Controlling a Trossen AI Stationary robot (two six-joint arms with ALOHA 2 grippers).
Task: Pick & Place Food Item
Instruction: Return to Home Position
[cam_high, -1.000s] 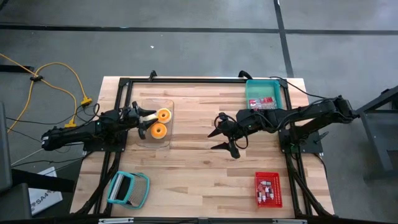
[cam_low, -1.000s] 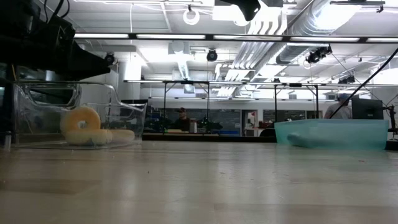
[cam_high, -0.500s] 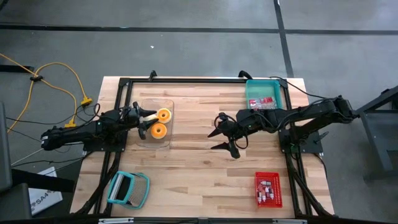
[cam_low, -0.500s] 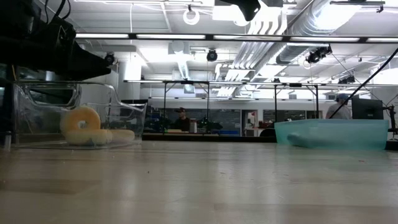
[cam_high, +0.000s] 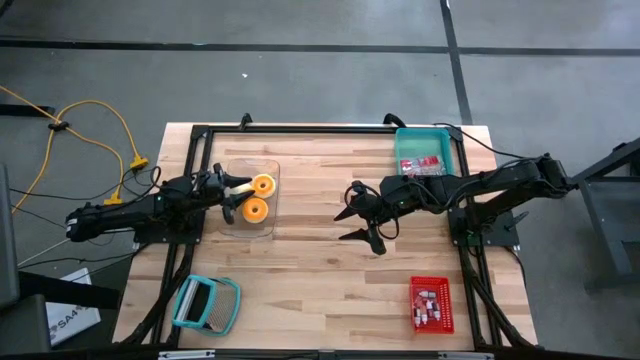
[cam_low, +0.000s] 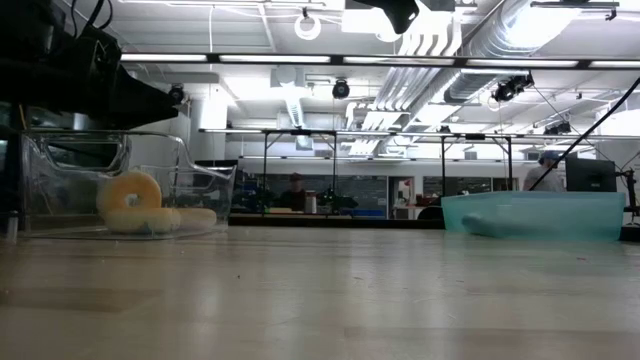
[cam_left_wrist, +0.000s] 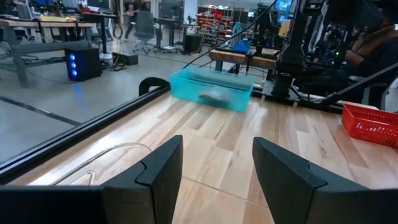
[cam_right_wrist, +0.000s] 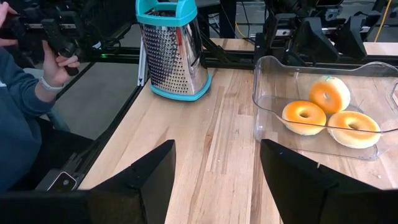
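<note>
Three yellow-orange ring doughnuts (cam_right_wrist: 305, 117) lie in a clear plastic container (cam_high: 262, 225) at the table's left. One of them (cam_low: 130, 193) stands on edge, leaning on the others. My left gripper (cam_high: 236, 197) hangs level over the container's left end, open, with nothing between its fingers (cam_left_wrist: 217, 180). My right gripper (cam_high: 358, 213) hovers open above the middle of the table, pointing toward the container (cam_right_wrist: 217, 180). A teal bin (cam_high: 406, 145) stands at the far right.
The teal bin holds red-and-white packets (cam_high: 422, 165). A red basket (cam_high: 431, 305) with small items sits at the near right. A teal-handled metal grater (cam_high: 207, 303) stands near left. A person's hand (cam_right_wrist: 59, 59) shows beyond the table's near edge. Bare wood lies between the arms.
</note>
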